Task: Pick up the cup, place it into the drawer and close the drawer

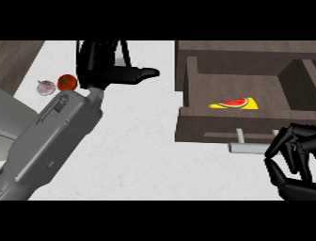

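Cup: not visible; it cannot be told whether the left hand hides it.
Left hand (108,66): at the upper centre, above the white worktop (140,150), on a grey forearm (53,136); its fingers point up the view and its thumb points toward the drawer; whether it holds anything cannot be told.
Drawer (258,134): dark wood, pulled open at the right; a grey bar handle (248,147) on its front.
Drawer contents: cannot be told.
Right hand (303,160): at the lower right, just beside the handle; fingers curled, enclosing nothing visible.
Worktop, left: a tomato (67,82) touching the left forearm's edge, with a garlic bulb (45,87) just beside it.
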